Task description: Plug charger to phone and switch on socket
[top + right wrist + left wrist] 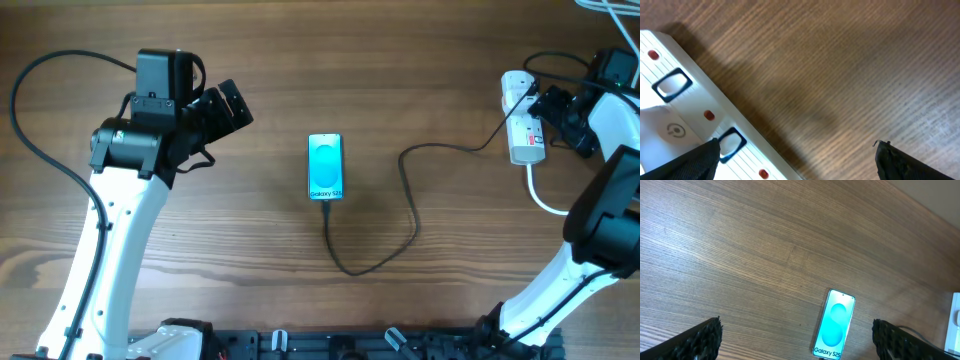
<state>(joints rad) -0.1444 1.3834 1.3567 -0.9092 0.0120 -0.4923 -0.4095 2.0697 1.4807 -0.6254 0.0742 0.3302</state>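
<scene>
The phone [325, 167], a small flat rectangular smartphone with a glowing teal screen, lies face up near the middle of the brown wood-grain worktop [250, 60]. Its white text strip reads "Galaxy S25" in the left wrist view [834, 325].

The charger [414, 222], a long thin black cable, meets the phone's text-strip end. It loops away across the worktop and runs to the socket [524, 120]. Whether the plug tip is fully seated cannot be determined.

The socket is a white elongated plastic power strip near the worktop's right edge. The right wrist view [695, 105] shows small red marks and black-outlined rocker switches.
</scene>
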